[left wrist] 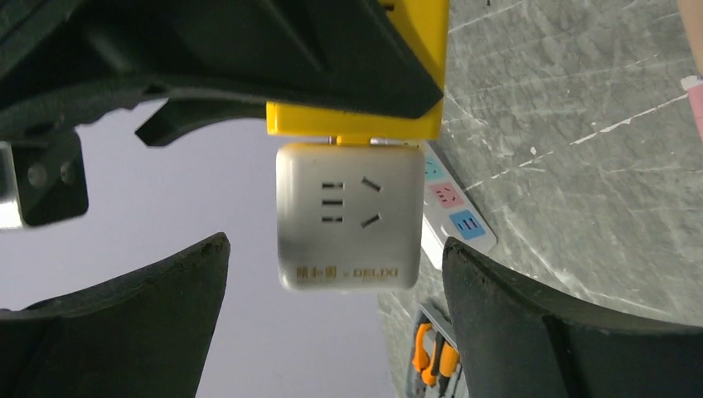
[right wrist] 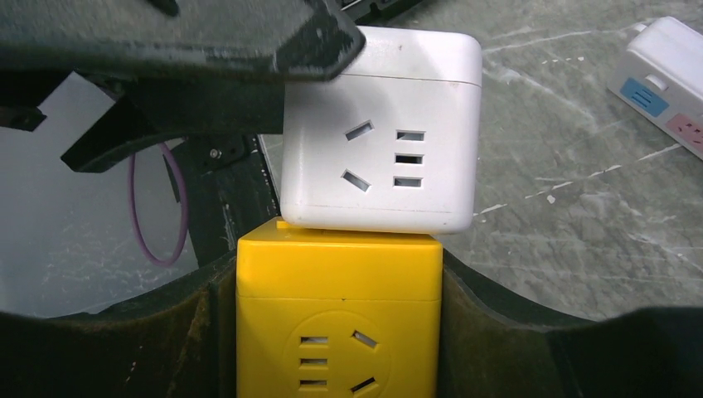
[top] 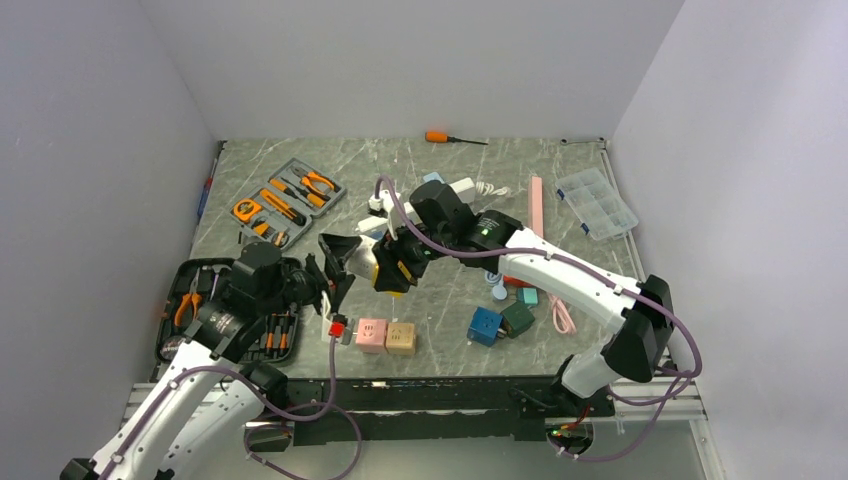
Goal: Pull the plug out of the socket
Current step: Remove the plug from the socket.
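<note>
Above the grey marble table [top: 440,165], the right claw [right wrist: 338,332] grips the yellow socket cube [right wrist: 338,315] in the air. The white plug cube [left wrist: 348,215] is seated in it, between the left claw's [left wrist: 336,249] wide-spread fingers, with a gap on both sides.

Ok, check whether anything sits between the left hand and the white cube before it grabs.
Nothing visible does. The white cube already sits inside the open left hand, with a clear gap on each side in the left wrist view. It is plugged into the yellow cube, which the right hand grips.
</note>
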`<state>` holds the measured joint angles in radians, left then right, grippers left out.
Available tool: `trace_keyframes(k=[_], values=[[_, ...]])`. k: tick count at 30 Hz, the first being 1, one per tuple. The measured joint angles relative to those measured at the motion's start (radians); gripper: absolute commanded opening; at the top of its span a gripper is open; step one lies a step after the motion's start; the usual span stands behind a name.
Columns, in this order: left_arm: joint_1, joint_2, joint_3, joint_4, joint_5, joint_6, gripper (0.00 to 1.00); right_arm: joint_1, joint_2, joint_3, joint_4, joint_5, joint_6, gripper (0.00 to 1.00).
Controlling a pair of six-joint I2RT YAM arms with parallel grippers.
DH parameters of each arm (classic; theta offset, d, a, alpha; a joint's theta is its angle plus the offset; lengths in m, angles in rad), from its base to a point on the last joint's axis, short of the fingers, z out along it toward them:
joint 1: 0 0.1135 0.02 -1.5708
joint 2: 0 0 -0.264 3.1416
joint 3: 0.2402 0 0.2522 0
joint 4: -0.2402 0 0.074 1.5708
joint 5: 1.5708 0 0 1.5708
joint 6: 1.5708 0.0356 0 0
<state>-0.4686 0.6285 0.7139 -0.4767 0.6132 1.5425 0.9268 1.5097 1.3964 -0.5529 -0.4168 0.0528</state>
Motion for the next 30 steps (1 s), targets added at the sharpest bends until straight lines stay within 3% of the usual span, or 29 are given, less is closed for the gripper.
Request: trace_keyframes(k=[12,24,26,28,30], values=[[-0.108,0.076,-0.011,0.062,-0.123,0.009,0.99,0.012,0.001,0.024,0.010,-0.037,0.007,0.00],[-0.169,0.077,-0.026,0.117,-0.209,0.024,0.44,0.018,0.015,0.014,0.037,-0.061,0.030,0.00],[-0.179,0.078,-0.026,0.113,-0.230,0.027,0.28,0.018,0.017,0.009,0.044,-0.063,0.031,0.00],[-0.189,0.078,-0.030,0.113,-0.249,0.029,0.02,0.018,0.017,0.001,0.050,-0.063,0.031,0.00],[-0.196,0.078,-0.037,0.114,-0.264,0.032,0.00,0.018,0.017,-0.011,0.060,-0.061,0.031,0.00]])
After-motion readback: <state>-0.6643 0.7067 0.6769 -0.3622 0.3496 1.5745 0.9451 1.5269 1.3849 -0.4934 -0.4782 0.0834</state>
